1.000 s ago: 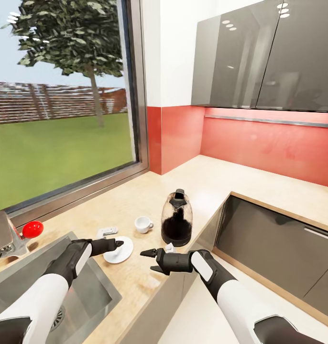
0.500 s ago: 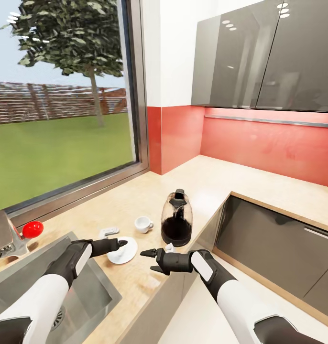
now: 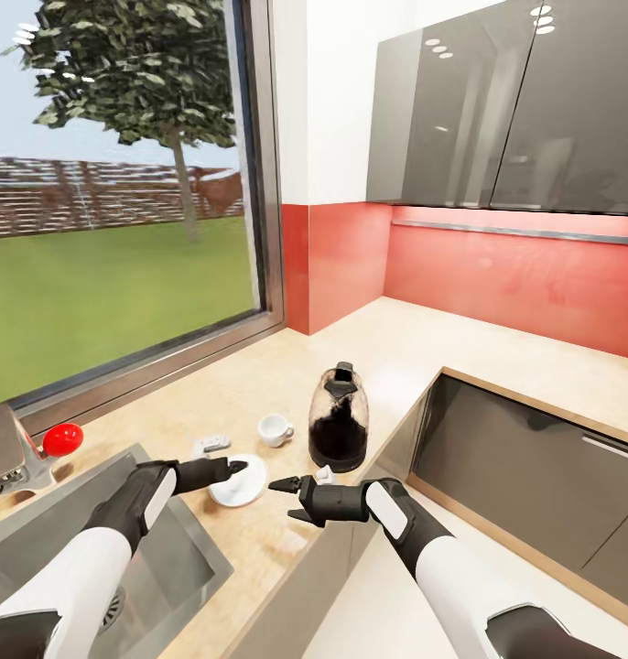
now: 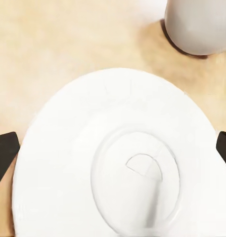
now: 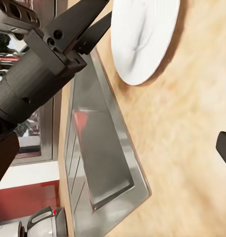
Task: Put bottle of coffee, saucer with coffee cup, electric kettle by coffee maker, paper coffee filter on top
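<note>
The head camera is looking forward and down over the kitchen countertop from above. The left wrist camera is hovering very near the saucer, seemingly facing straight down. The right wrist camera is looking low across the counter, sharing the saucer and sink.

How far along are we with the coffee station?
Done: electric kettle and coffee cup stand on the countertop. In hand: the open left tool straddles the saucer. Left: cup onto saucer, then everything else.
</note>
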{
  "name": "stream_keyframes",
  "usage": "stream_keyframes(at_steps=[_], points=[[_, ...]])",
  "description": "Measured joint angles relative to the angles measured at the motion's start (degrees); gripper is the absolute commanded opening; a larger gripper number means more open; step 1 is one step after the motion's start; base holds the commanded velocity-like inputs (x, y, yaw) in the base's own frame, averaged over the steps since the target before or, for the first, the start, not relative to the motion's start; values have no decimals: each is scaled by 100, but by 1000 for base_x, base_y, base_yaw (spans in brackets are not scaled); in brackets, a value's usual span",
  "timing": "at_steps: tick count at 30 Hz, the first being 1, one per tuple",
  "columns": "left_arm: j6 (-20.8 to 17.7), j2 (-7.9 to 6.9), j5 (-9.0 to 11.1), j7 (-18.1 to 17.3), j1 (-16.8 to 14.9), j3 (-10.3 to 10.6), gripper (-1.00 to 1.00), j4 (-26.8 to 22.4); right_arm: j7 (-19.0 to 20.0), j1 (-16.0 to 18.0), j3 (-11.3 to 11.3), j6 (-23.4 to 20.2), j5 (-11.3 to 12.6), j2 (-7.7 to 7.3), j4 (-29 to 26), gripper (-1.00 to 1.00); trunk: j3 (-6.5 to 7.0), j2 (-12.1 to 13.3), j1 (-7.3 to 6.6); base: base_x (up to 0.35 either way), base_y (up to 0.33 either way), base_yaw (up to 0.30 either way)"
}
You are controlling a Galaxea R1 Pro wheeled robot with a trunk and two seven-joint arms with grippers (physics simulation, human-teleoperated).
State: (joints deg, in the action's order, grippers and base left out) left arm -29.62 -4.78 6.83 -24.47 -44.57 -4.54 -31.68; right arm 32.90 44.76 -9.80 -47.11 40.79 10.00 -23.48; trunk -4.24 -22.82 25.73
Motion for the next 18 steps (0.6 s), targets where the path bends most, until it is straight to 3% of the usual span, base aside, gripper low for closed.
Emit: stream_keyframes(at_steps=[10,18], points=[[-18,18,40,-337,35,1,100,12,0,0,0,0,-1,0,0,100,0,0,0,0,0,0],[-30,186,48,-352,36,2,100,21,-3,0,0,1,-7,0,0,100,0,0,0,0,0,0]])
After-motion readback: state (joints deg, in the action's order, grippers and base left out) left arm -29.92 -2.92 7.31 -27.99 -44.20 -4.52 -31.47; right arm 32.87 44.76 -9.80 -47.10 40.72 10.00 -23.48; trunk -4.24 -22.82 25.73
